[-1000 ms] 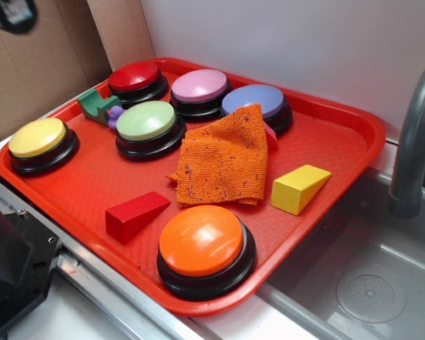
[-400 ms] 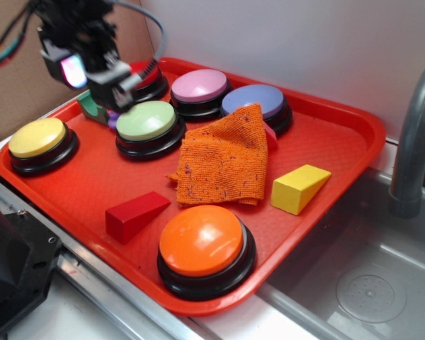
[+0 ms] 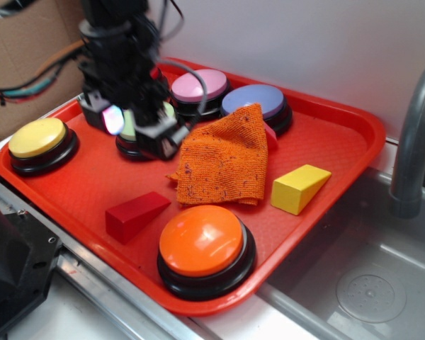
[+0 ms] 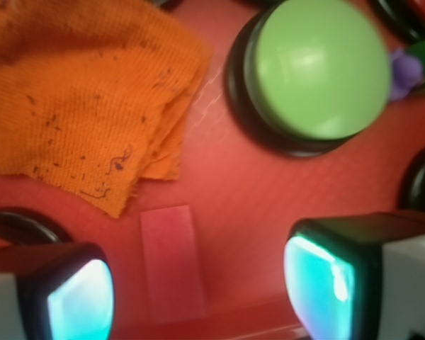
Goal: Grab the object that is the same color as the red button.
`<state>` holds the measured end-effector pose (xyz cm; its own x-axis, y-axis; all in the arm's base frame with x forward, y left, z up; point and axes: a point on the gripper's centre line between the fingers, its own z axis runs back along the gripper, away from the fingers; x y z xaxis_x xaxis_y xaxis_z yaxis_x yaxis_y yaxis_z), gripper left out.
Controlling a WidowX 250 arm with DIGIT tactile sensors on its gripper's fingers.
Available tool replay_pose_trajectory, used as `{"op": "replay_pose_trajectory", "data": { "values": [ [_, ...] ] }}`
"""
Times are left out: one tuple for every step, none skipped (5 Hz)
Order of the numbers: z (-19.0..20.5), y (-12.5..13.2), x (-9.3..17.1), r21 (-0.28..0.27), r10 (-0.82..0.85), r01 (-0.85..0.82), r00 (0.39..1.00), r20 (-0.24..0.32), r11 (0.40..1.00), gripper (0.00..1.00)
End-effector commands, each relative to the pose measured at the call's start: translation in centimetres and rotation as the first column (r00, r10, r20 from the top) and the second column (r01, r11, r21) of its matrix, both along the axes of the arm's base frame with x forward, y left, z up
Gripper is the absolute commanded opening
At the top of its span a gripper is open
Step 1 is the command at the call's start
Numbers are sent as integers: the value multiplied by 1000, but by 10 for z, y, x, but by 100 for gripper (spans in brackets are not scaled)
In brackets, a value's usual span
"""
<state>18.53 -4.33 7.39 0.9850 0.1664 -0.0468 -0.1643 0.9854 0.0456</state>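
Pincer now nearer, spread wide above matte red wedge block.

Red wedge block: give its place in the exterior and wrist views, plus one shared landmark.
Exterior: red wedge block lies lower left of centre on the tray, beside the orange button.
Wrist: bottom centre, between the fingers.
Shared landmark: orange cloth.
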Motion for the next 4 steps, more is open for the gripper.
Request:
{"op": "replay_pose_trajectory", "data": {
  "values": [
    [-34, -12, 0, -14, 59, -60, 997, -57, 998, 100],
    [-45, -8, -6, -9, 134, -136, 986, -97, 991, 100],
    [-50, -7, -10, -5, 174, -176, 979, -108, 984, 100],
    [-60, -6, -18, -37, 223, -230, 966, -127, 973, 100]
  ]
}}
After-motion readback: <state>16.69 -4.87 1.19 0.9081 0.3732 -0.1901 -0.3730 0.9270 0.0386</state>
